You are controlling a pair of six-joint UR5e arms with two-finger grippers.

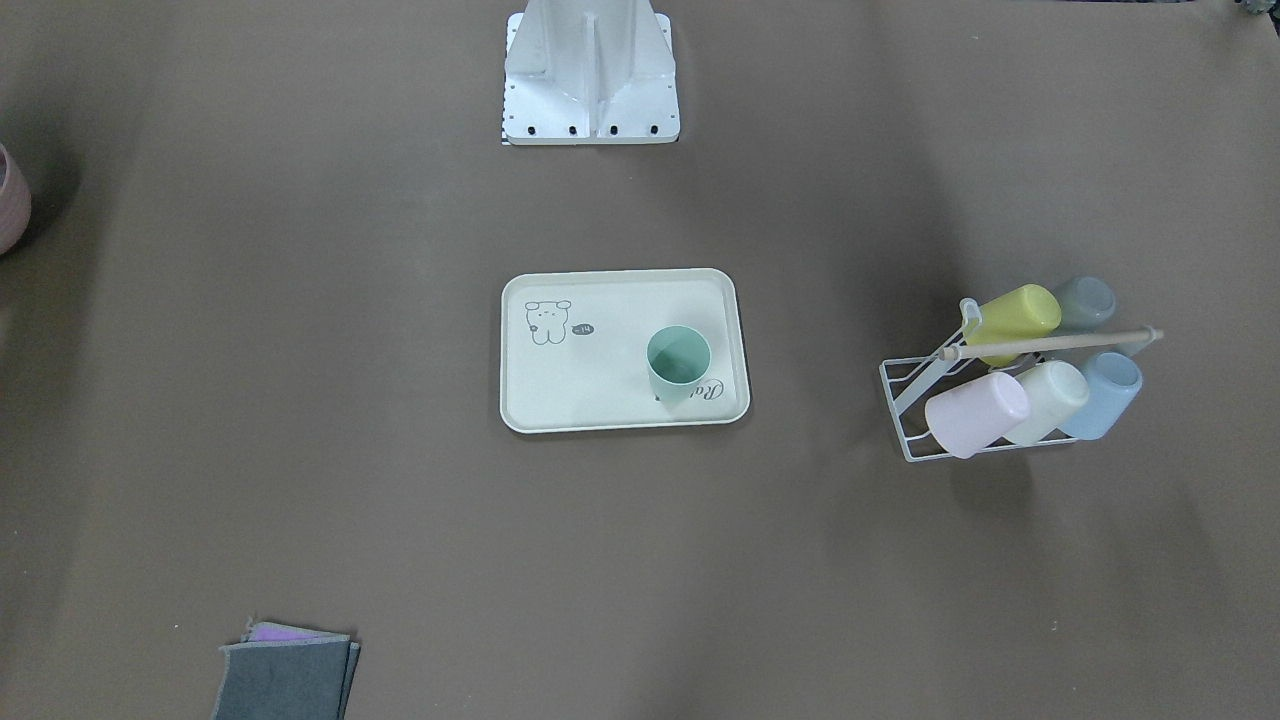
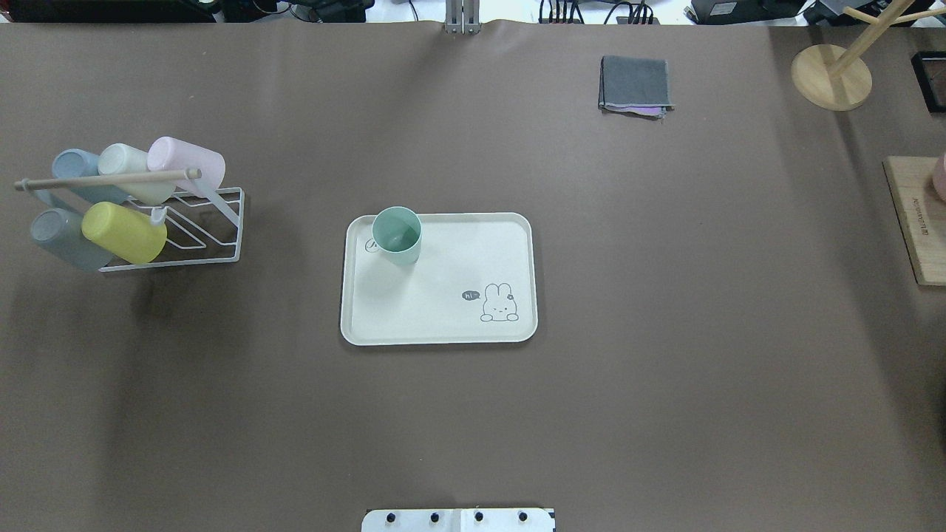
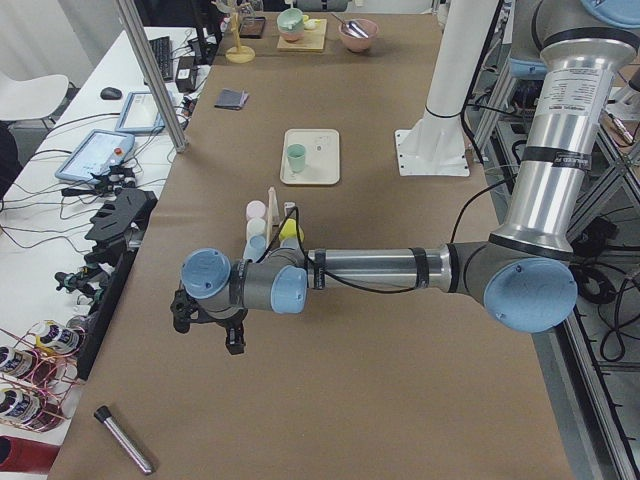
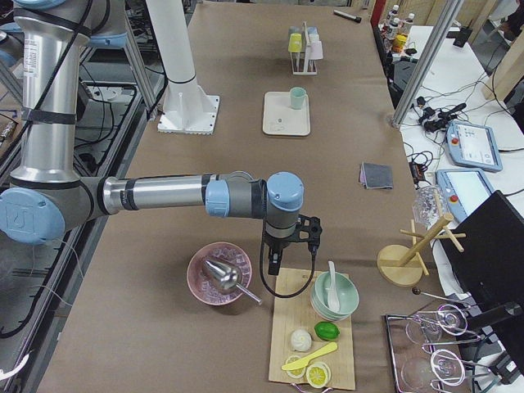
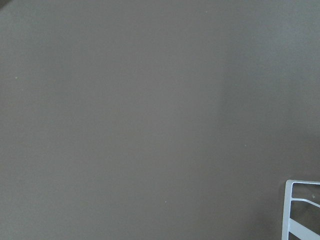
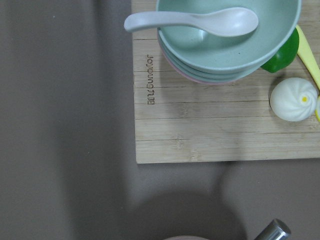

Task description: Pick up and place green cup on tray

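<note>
**Work cell, fixed and wrist views.** A matte brown sheet covers the counter [image 2: 665, 384]. Soft, broad shadows lie on it under even overhead light. Beyond the left pincer [image 3: 208, 335], on the operators' side, a slanted aluminium post [image 3: 152, 78] rises at the counter's edge. Behind the post stands a white side bench [image 3: 70, 125] carrying a keyboard [image 3: 160, 55], a mouse [image 3: 110, 93], a control tablet [image 3: 100, 155] and loose cables. A white chair [image 3: 30, 95] stands further out. To the same side of the right pincer [image 4: 293, 250] is a dark flat panel [image 4: 483, 246]. On that pincer's opposite side, past the counter's edge, grey floor [image 4: 20, 360] shows.
</note>
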